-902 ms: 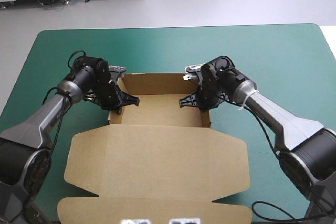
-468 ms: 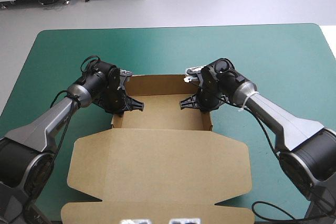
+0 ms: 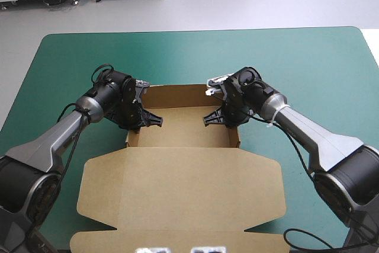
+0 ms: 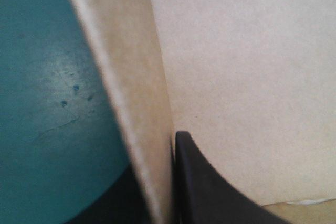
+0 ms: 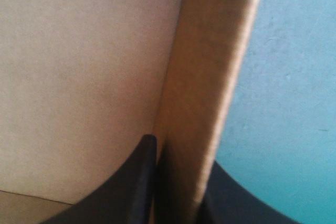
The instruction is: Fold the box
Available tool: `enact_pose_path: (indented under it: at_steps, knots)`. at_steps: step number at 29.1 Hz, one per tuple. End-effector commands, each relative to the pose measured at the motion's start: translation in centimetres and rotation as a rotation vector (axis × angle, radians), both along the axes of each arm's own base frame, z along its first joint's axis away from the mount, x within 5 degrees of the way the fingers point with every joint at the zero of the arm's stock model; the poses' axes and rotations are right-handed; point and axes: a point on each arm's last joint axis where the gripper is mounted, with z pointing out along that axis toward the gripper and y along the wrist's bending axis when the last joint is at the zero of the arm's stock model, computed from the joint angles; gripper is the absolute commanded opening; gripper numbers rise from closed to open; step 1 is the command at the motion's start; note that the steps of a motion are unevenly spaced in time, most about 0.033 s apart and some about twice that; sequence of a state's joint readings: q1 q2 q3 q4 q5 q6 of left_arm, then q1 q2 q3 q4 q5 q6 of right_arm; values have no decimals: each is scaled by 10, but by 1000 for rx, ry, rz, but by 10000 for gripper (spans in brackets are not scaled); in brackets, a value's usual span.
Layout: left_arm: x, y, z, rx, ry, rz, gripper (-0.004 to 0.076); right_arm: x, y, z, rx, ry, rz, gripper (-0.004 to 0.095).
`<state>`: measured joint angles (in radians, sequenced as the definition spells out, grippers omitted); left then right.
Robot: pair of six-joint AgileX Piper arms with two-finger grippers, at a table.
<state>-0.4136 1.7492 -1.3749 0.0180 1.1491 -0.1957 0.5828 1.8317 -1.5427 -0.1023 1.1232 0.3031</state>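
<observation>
One teal-green table [image 3: 195, 57], brown box [image 3: 180, 164] sitting mid-table toward 6 o'clock: open tray [image 3: 183, 127] at its 12 o'clock end, lid [image 3: 177, 202] lying flat toward 6. Tray's long axis is running 9-to-3. Left side wall [image 4: 131, 93] is standing at 9, right side wall [image 5: 210, 77] at 3, both upright. Left gripper [image 3: 139, 121] is straddling the 9 o'clock wall, all but closed on the board. Right gripper [image 3: 227, 118] is straddling the one at 3, but opening. Each one is sitting on its nearer wall, so I'm guessing next move is seating both walls together, symmetric across that axis
</observation>
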Motion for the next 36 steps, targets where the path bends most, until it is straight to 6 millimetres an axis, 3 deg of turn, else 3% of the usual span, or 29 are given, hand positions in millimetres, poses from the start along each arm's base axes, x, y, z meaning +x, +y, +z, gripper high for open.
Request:
enact_pose_path:
  at_steps: [1,6,17,29,34,36]
  knots:
    - [-12,-16,7,-107,54,-47,-3,-4,-11,17,-97,-36,42,355]
    - [-15,-16,7,-101,86,-46,62,-5,-12,17,-111,-31,40,527]
    - [-13,-19,16,-141,79,-39,388,-5,-6,17,-34,-35,27,544]
    - [-3,-19,24,-127,-20,-50,400,1,-9,21,-36,-89,-75,535]
    - [3,-17,41,-98,-81,-55,399,5,-8,37,-10,-130,-80,535]
    - [7,-18,52,-102,-116,-58,400,9,-9,53,11,-159,-91,537]
